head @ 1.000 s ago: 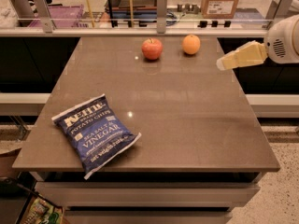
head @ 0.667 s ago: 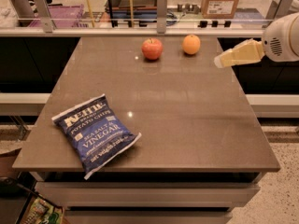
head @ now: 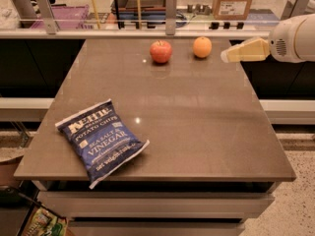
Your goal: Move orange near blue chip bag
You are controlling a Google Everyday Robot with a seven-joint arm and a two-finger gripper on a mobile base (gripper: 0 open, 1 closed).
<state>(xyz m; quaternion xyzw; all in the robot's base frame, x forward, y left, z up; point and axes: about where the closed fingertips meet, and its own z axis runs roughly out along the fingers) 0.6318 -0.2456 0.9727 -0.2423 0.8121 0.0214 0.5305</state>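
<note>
Reach step judged in hand; orange [head: 202, 47] at desk [head: 197, 122] far edge, beside red apple [head: 161, 51], ungrasped; claw [head: 231, 54] held just right of it, apart, state cannot be told; blue Kettle chip bag [head: 102, 139] well apart, near-left; next, orange must be enclosed squarely.

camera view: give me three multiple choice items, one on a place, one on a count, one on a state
1. Where does the blue chip bag lie on the table?
A. far right corner
B. near left corner
C. centre
2. How many fruits are on the table?
A. one
B. two
C. three
3. The gripper is:
A. clasping the orange
B. pressing the bag
C. apart from the orange, to its right
Answers: 1 B, the bag lies by the near left edge. 2 B, only the orange and a red apple. 3 C, a gap shows between gripper and orange.
</note>
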